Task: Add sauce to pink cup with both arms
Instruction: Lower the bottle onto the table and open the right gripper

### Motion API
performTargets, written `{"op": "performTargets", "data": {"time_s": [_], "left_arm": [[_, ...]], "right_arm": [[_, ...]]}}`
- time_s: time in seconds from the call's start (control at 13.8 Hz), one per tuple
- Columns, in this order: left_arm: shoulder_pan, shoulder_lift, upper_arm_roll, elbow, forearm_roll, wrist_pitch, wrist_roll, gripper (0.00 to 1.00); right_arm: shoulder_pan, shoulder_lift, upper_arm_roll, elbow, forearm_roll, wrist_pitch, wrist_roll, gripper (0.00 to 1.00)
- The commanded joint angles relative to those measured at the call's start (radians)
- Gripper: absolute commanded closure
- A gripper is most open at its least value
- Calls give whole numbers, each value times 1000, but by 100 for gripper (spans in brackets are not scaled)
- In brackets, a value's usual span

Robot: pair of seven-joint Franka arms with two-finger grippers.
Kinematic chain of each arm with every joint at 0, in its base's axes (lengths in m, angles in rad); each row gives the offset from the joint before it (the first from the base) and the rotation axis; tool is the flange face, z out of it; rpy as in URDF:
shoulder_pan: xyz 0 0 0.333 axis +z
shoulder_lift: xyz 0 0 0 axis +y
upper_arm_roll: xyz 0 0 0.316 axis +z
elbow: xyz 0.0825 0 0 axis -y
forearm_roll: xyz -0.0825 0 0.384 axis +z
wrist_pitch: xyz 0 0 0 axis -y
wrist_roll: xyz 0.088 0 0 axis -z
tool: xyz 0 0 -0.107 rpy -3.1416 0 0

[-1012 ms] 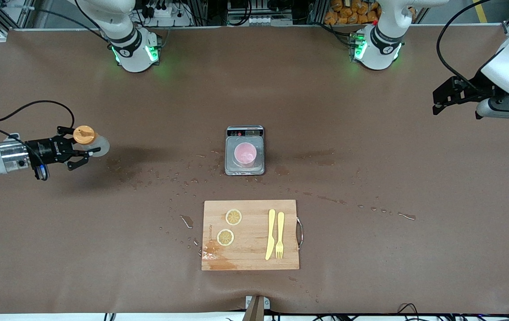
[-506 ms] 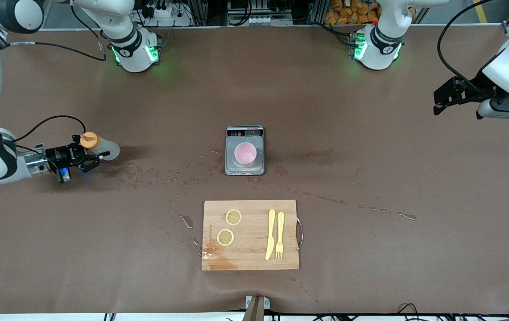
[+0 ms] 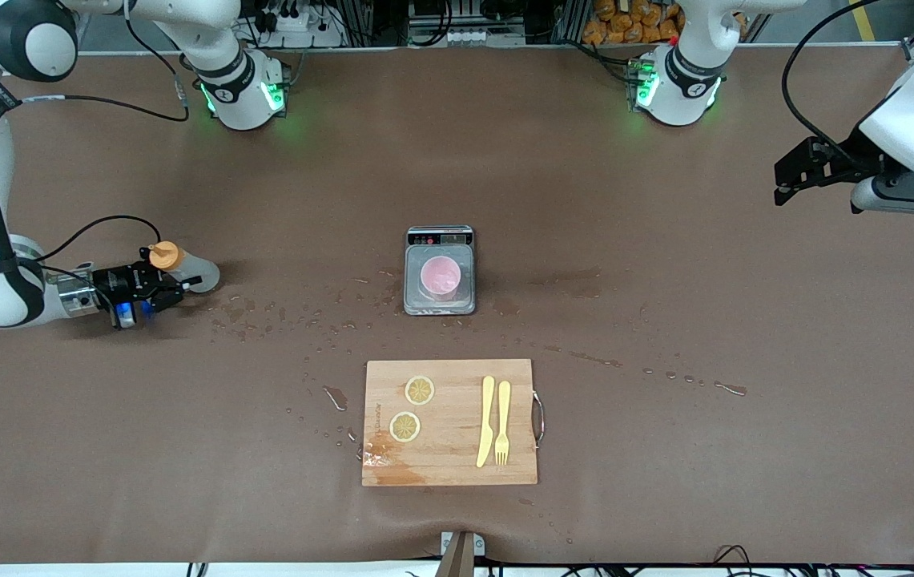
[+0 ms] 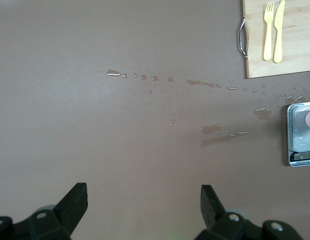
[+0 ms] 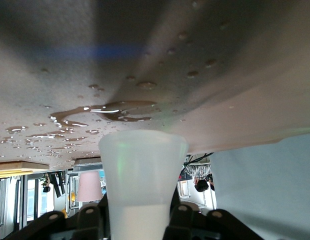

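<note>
Front view: pink cup [image 3: 440,276] on scale [image 3: 440,301], cutting board [image 3: 448,461] nearer.

Right arm: folded low at its own end of the table, forearm lying nearly level just above the surface.
Right gripper [image 3: 172,280]: close over the tabletop, fingers pointing toward the table's middle and clamped on the sauce bottle [image 3: 184,270].
Left arm: raised at its own end, waiting.
Left gripper [image 3: 783,179]: high over the table's edge, fingers [image 4: 75,199] spread wide with nothing between them.
</note>
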Motion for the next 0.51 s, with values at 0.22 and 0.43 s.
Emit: {"op": "performTargets", "data": {"time_s": [0.22,0.43], "left_arm": [[-3,-15,-13,-11,9,-15,-2,0],[0,-19,-11,-8,9,-38,0,0]], "right_arm": [[-11,24,14,33,5,16,3,12],[-16,22,12,69,-31,16,0,3]]}}
